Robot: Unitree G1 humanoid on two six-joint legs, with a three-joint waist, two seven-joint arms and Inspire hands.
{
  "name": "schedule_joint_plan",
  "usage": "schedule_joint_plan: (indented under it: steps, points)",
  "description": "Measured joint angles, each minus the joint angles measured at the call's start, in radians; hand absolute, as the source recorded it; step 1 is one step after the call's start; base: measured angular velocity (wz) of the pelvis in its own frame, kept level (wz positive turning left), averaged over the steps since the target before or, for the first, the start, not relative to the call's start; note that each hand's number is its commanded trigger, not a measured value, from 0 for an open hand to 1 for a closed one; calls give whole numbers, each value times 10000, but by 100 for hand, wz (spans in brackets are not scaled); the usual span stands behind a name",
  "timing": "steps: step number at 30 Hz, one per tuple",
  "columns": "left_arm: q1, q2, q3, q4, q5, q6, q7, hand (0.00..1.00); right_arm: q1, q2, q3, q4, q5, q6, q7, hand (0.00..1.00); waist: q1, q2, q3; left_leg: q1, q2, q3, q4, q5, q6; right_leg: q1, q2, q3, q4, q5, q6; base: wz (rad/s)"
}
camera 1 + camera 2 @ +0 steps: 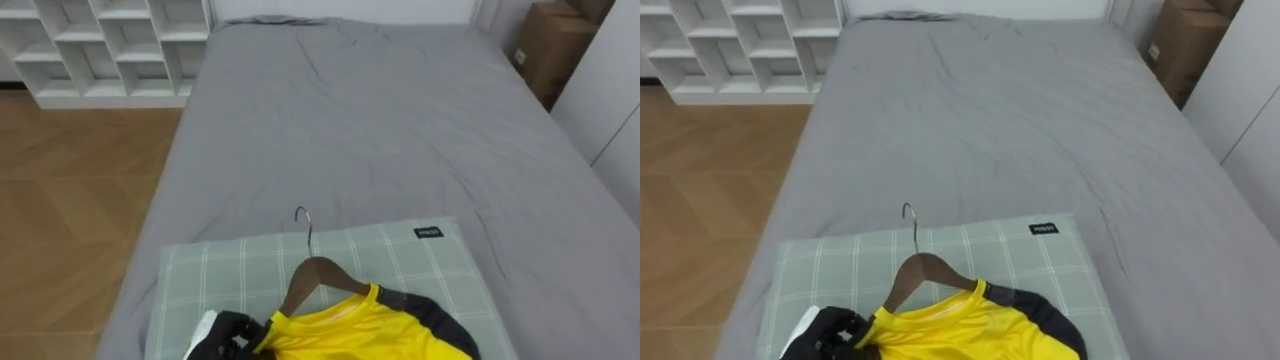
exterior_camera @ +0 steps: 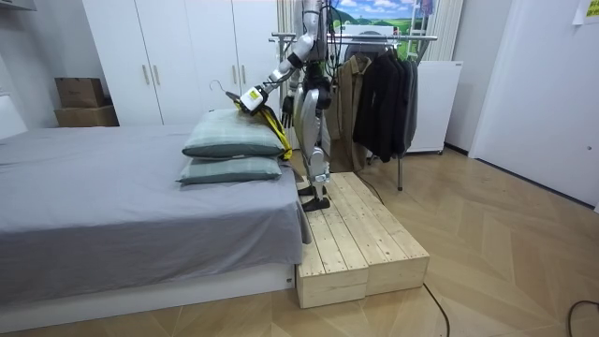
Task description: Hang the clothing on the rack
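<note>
Bedroom in home: grey-sheeted bed (image 2: 112, 201), stacked pillows (image 2: 232, 150), white wardrobe (image 2: 178, 56), clothes rack (image 2: 374, 89) with dark garments, white cube shelf (image 1: 105, 45).

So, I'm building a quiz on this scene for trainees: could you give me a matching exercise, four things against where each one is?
Things:
1. wooden hanger
2. yellow shirt
3. checked pillow
4. cardboard box

Places:
A. beside the grey bed, far right
B. lying on the bed
C. inside the shirt's neck, hook sticking out
D. over the pillow, held by the left hand

Pairs: 1-C, 2-D, 3-B, 4-A
</note>
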Motion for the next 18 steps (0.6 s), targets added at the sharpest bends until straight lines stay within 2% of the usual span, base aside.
schedule_joint_plan:
  steps: [3,9,15,18]
  points:
    - [239,45,2,-207,-3,-2,-39,100,187,-71,2,-24,201,-92,17,0,150,49,-21,167,0,-19,-39,-10,-16,216,19,-14,-140,-5,5,2]
    - [742,114,6,-1228,-9,-21,-104,100,226,-145,-73,-20,266,-273,357,0,155,98,-15,283,-13,-119,-5,-13,-23,367,37,-7,-130,-6,2,4]
    - [1062,264,26,-1351,18,-147,-285,100,397,-148,-299,33,256,-283,616,0,156,36,36,804,-42,-106,-224,-17,-28,814,19,21,-210,-56,21,-1]
    - [1432,378,94,-1716,2,-213,-283,100,422,-152,-304,36,257,-283,624,0,197,7,48,946,-35,-46,-307,-17,-31,916,43,117,-302,-56,20,-4]
